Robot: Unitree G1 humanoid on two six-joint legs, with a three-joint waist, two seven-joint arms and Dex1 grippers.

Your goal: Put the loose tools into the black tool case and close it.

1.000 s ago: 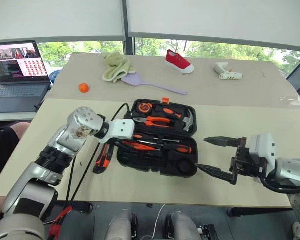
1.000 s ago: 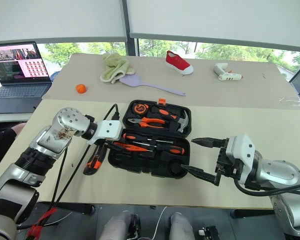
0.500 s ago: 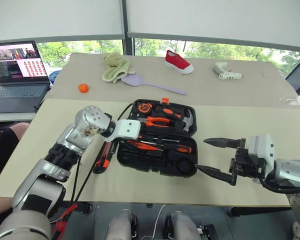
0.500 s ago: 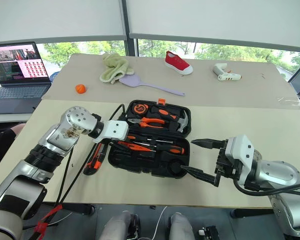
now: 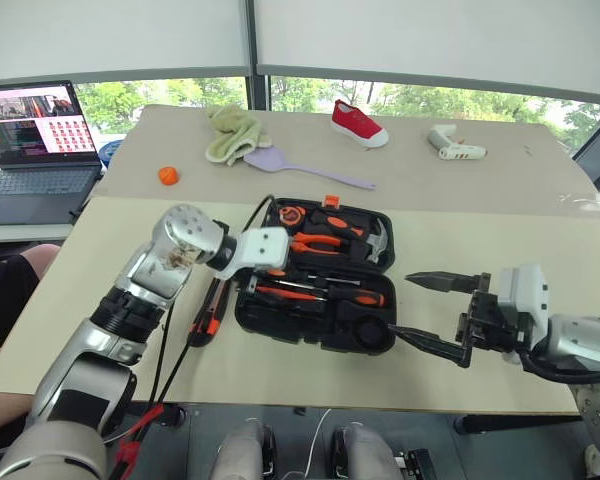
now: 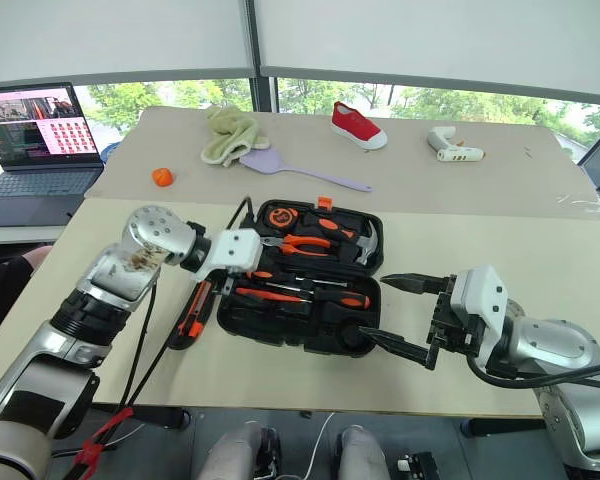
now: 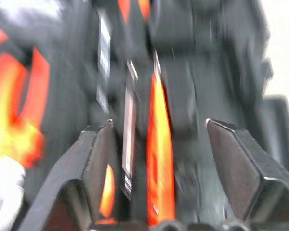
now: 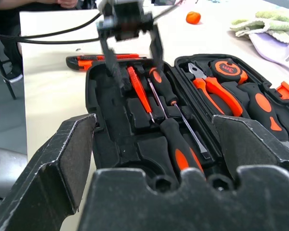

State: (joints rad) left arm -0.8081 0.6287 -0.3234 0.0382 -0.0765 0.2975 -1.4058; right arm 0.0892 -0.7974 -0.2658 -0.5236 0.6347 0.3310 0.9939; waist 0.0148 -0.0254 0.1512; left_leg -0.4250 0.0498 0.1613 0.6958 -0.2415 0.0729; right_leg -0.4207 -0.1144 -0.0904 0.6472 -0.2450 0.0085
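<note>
Tool case (image 5: 315,290) open on the tabletop (image 5: 540,250), two screwdrivers (image 8: 176,144) and the slim tester (image 8: 140,94) seated in the near slots. Utility knife (image 5: 208,312) loose on the tabletop, just beside the case's left edge. Next step, by judgement: fetch the knife, approach along its length, grip mid-handle, lay flat into a free slot. Left gripper (image 7: 159,154): fingers spread apart above the tester, grasping nothing. Right gripper (image 5: 430,315): fingers wide apart, empty, near the case's right end.
</note>
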